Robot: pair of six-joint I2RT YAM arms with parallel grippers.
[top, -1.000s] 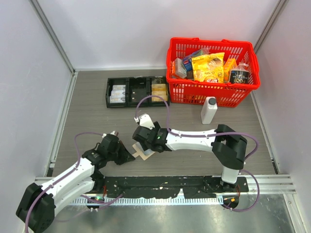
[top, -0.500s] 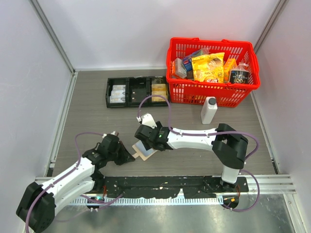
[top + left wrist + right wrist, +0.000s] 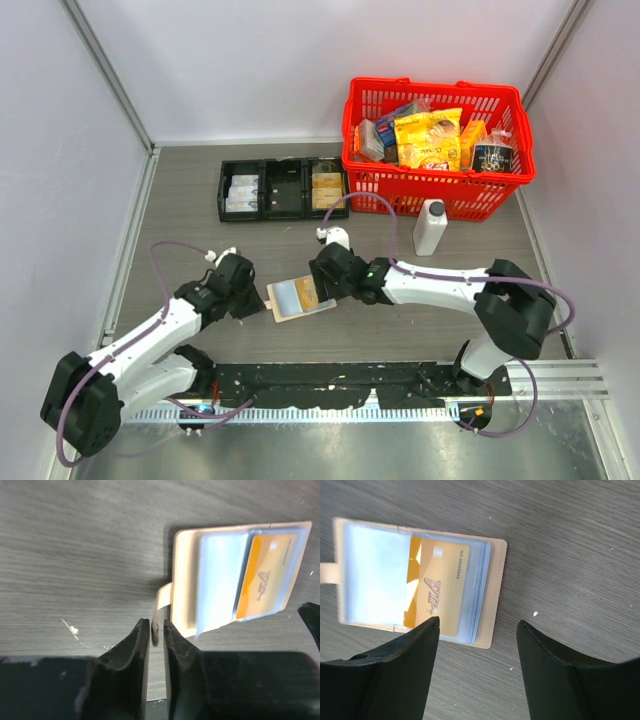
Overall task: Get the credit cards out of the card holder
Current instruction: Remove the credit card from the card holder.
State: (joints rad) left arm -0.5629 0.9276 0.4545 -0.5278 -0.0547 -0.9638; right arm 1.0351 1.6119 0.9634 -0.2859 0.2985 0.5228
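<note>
The tan card holder (image 3: 300,297) lies open on the table, its pale blue shiny sleeves up. An orange-gold credit card (image 3: 436,584) sits in a clear sleeve; it also shows in the left wrist view (image 3: 263,575). My left gripper (image 3: 156,630) is slightly open around the holder's snap tab (image 3: 161,600) at the holder's left edge (image 3: 182,580). My right gripper (image 3: 477,625) is open and empty, just above the holder's near right corner (image 3: 490,630), in the top view right of the holder (image 3: 330,272).
A black three-compartment tray (image 3: 282,188) with small packs stands at the back. A red basket (image 3: 436,190) full of groceries is at the back right, with a white bottle (image 3: 430,227) in front of it.
The card holder has been opened flat and now shows its sleeves and the orange card. My right gripper has moved a little right; my left gripper has shifted up with the tab.
</note>
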